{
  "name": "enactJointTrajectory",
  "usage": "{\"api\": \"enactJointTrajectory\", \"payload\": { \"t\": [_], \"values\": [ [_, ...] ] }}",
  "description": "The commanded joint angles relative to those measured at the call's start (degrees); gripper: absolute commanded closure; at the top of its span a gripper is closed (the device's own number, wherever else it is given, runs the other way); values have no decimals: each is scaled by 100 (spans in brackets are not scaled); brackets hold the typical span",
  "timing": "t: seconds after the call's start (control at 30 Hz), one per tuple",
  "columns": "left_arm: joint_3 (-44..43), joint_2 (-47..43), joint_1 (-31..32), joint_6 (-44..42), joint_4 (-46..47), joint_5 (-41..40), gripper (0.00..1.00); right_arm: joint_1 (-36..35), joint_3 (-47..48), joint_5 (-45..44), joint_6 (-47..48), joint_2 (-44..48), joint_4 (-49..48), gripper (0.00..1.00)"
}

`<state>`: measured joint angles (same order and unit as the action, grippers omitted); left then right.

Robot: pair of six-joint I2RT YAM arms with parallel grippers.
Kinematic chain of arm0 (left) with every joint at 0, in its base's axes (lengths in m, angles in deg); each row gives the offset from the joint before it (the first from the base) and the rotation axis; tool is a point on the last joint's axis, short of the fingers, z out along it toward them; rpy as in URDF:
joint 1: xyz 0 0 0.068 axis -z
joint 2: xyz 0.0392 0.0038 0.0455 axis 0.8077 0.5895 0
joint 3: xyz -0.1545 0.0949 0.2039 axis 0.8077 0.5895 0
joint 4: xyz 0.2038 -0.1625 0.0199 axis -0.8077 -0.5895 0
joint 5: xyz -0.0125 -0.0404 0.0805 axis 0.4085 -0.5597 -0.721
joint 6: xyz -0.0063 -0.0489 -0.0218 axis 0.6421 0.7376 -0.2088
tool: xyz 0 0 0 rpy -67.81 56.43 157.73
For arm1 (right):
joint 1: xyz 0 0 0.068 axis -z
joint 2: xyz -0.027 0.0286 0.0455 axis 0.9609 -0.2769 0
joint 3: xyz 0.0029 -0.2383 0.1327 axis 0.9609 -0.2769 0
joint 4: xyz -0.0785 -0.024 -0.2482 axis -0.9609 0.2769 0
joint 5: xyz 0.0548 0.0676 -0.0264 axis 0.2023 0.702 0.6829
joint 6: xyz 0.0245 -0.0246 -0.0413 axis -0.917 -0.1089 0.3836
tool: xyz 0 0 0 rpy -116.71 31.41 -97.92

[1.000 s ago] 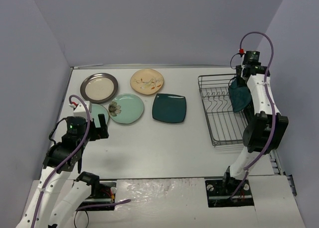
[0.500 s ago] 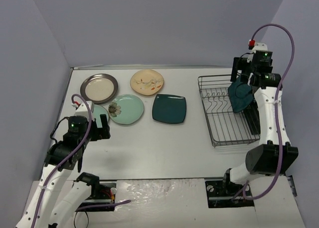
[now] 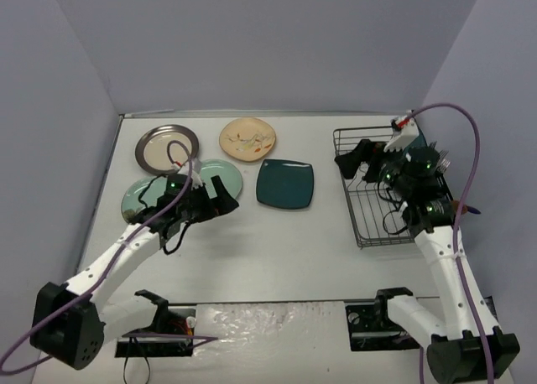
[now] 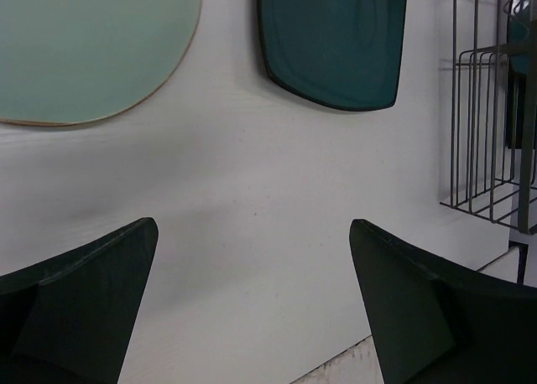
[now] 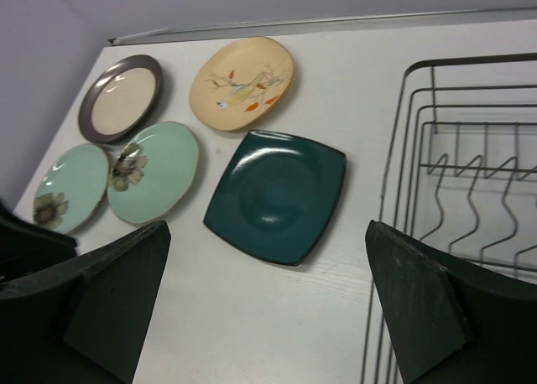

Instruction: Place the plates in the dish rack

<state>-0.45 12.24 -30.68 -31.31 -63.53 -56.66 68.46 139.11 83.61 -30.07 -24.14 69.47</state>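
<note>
**Change since a second ago.** The right gripper (image 3: 357, 156) then stood at the far right of the rectangular dark wire dish rack (image 3: 351, 208) with a dark teal plate in its grip. It has since let go and swung round to the rack's far left corner, facing the table (image 3: 277, 250). The left gripper (image 3: 222, 198) was folded back at the near left. It has since reached out over the near edge of the right-hand mint plate. The left-hand mint plate, half hidden before, now shows more fully.

**Fingers.** Both pairs are spread wide and hold nothing. The left wrist view shows only bare table between its fingers. The right wrist view shows the rack, and the table and its five plates well below.

**Count and position.**
- Five plates lie flat on the table, all left of the rack:
  - one round cream plate with a grey-brown rim (image 3: 155, 145), far left;
  - one round cream plate with a floral print (image 3: 247, 138), beside it;
  - two round pale mint-green plates, each with a flower, left (image 3: 134, 198) and right (image 5: 155, 173), their edges touching or overlapping;
  - one dark teal rounded-square plate (image 3: 284, 183), nearest the rack but apart from it.
- A sixth, the second dark teal plate (image 4: 522, 44), shows in part among the rack wires at the right edge of the left wrist view. Its seating cannot be judged.
- There is one rack, and two arms.
</note>
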Motion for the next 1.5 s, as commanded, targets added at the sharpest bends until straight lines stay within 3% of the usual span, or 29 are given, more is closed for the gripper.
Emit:
{"api": "enactJointTrajectory", "payload": {
  "t": [0.0, 0.37, 0.47, 1.17, 1.27, 1.47],
  "values": [
    [-568, 1016, 460, 819, 1794, 84, 3, -152, -420, 589, -601, 617, -1378, 0],
    [-524, 3389, 808, 2336, 4143, -235, 6, -532, -836, 652, -840, 1380, -1517, 0],
    [-656, 3875, 880, 2592, 4355, -299, 8, -615, -890, 635, -822, 1416, -1517, 0],
    [-94, 5287, 1055, 4171, 6130, -1165, 26, -789, -1055, 619, -831, 1588, -1524, 0],
    [-60, 5464, 1073, 4263, 6303, -1203, 34, -789, -1079, 619, -830, 1599, -1524, 0],
    [91, 5557, 1073, 4356, 6672, -1211, 69, -789, -1200, 626, -821, 1600, -1525, 0]
  ]
}}
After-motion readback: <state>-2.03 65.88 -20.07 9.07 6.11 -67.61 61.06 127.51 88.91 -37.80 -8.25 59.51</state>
